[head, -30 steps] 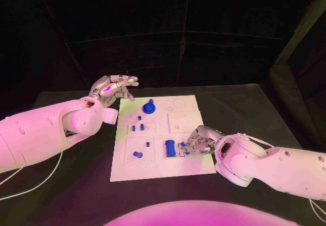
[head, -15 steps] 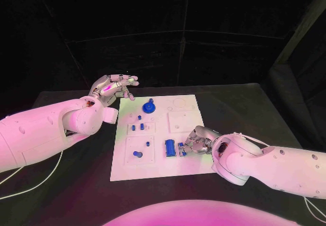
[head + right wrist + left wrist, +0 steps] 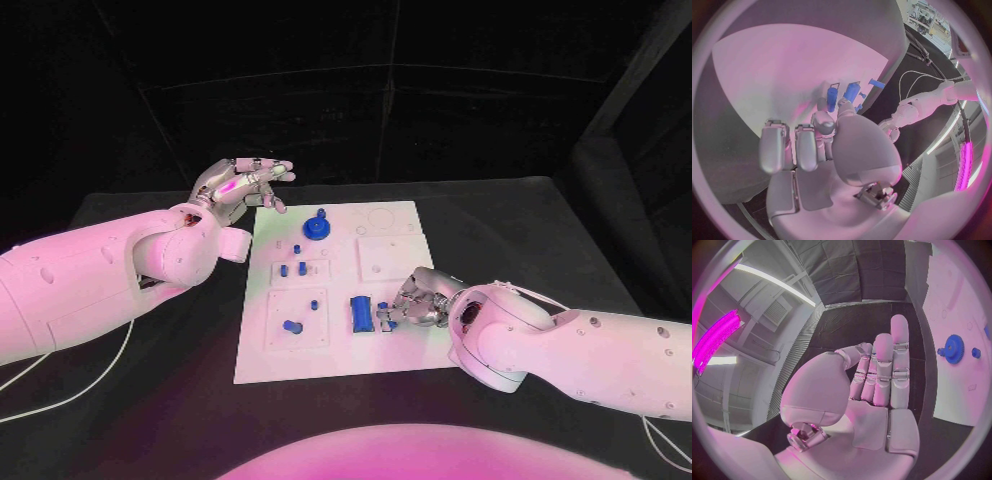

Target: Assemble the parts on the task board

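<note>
Blue small part [image 3: 385, 321] sits low on the white task board [image 3: 407, 355], beside the rectangular block [image 3: 359, 314]; the right hand [image 3: 415, 303] has crept closer, fingers curled, grip unclear. Left hand [image 3: 238, 185] stays raised, fingers apart.

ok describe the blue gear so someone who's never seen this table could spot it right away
Find the white task board in the middle of the black table. Near its far edge, close to the raised left hand, lies the blue gear. It is round and toothed with a knob at its far edge, and wider than the small blue pegs in front of it.
</note>
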